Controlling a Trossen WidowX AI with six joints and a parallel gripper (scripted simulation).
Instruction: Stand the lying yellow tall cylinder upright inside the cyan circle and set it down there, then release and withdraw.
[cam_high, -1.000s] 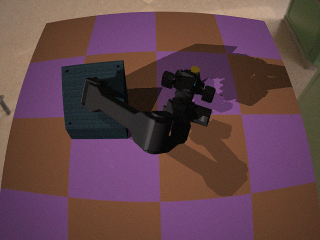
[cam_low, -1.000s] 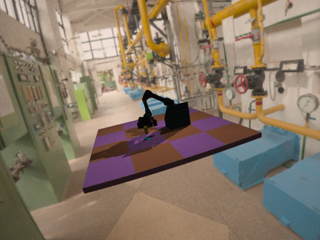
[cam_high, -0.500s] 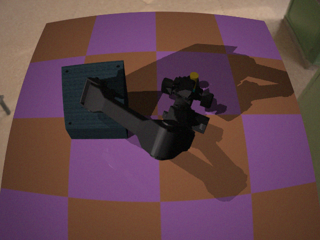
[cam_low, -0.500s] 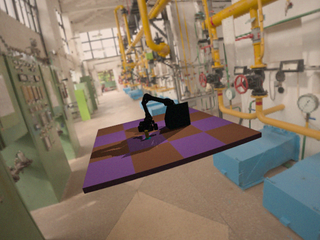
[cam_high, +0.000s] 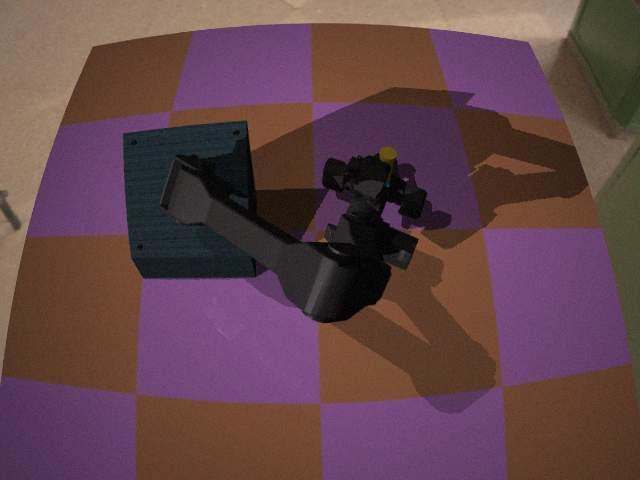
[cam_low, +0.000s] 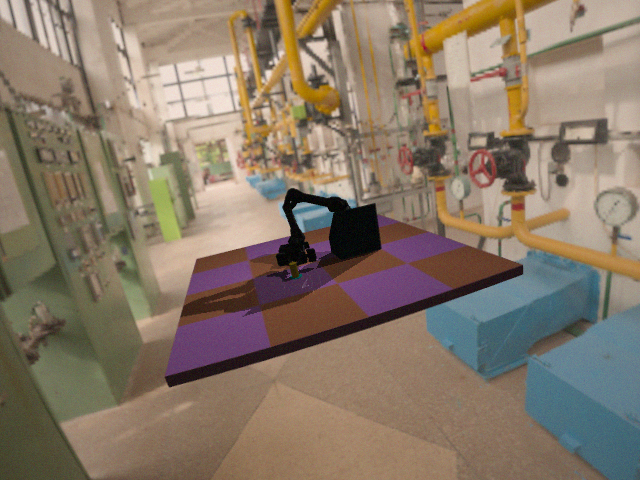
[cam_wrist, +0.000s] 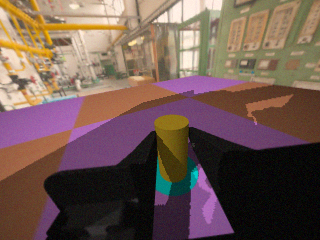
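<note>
The yellow tall cylinder (cam_high: 387, 153) (cam_low: 294, 268) (cam_wrist: 172, 155) is upright, its lower end inside the cyan circle (cam_high: 387, 183) (cam_wrist: 175, 188). A rim of cyan shows around its base in the wrist view, and the cylinder looks to be resting on the surface. My gripper (cam_high: 388, 166) (cam_low: 294, 263) (cam_wrist: 172, 133) is around the cylinder, one finger on each side. The fingers look to be touching its sides, with no clear gap. The finger bodies hide part of the circle in the top view.
The dark blue-green block (cam_high: 186, 206) (cam_low: 356, 232) stands left of the gripper in the top view, with the arm's base end over it. The purple and brown checkered table (cam_high: 232, 341) (cam_low: 398, 289) carries broad arm shadows.
</note>
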